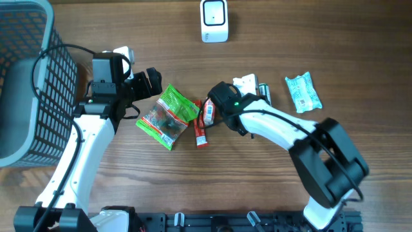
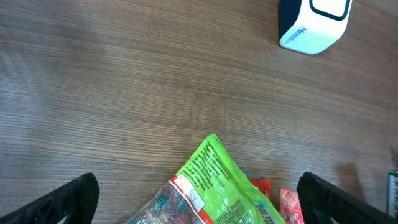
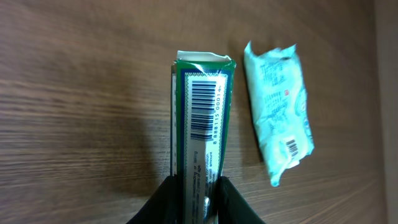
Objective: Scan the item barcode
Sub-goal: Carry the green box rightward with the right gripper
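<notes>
My right gripper (image 3: pixel 200 190) is shut on a narrow green and white box (image 3: pixel 200 93) held above the wood, its barcode (image 3: pixel 205 113) facing the wrist camera. From overhead the box (image 1: pixel 262 90) sits right of centre, with the right gripper (image 1: pixel 256 96) at its near end. The white scanner (image 1: pixel 214 20) stands at the far middle edge, well away from the box. My left gripper (image 1: pixel 149 82) is open, its fingers (image 2: pixel 74 199) wide apart, hovering over the far end of a green snack packet (image 2: pixel 217 180).
A dark mesh basket (image 1: pixel 32 77) fills the far left. The green snack packet (image 1: pixel 168 116) and red sachets (image 1: pixel 203 121) lie mid-table. A pale teal packet (image 1: pixel 302 92) lies right of the box. The scanner (image 2: pixel 314 23) shows in the left wrist view's top right.
</notes>
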You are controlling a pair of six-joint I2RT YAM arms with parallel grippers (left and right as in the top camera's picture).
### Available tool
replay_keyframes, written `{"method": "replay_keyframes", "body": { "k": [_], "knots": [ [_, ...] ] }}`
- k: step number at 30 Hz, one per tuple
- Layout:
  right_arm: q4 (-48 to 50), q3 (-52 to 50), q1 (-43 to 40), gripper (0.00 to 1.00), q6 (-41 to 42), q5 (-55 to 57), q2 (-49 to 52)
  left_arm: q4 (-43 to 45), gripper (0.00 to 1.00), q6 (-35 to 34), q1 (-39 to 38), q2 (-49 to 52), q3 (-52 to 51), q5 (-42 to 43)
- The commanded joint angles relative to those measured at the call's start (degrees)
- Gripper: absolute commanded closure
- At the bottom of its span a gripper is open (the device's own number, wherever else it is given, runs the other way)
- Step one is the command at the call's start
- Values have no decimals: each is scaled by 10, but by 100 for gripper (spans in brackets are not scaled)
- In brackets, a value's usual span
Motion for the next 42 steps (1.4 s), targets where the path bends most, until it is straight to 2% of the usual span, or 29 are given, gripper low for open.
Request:
{"method": "replay_keyframes", "body": {
  "k": [1,5,13,18,23,24,26,27,30,34,39,42],
  "knots": [
    [3,-6,0,79,13,19,37,2,0,9,4,-5,3,-3],
    [21,-6,0,77,-7,-87,37,2,0,9,4,-5,3,-3],
    [23,-1,0,62,-20,-125,34,2,0,9,4,-5,3,-3],
    [21,29,0,62,-37,-217,-9,2,0,9,4,-5,3,-3],
    [3,31,-24,62,-42,-248,-83,2,0,9,4,-5,3,-3],
    [0,31,-37,60,-54,-271,-97,2,0,9,4,-5,3,-3],
    [-4,31,-90,48,-113,-383,-137,2,0,9,4,-5,3,-3],
    [-4,31,-115,46,-140,-435,-148,2,0,9,4,-5,3,-3],
    [-20,30,-209,46,-172,-561,-157,2,0,9,4,-5,3,-3],
    [-25,9,-294,51,-186,-626,-144,2,0,9,4,-5,3,-3],
    [-21,-13,-307,52,-200,-641,-108,2,0,9,4,-5,3,-3],
    [-21,-13,-307,58,-200,-649,-80,2,0,9,4,-5,3,-3]
  ]
}}
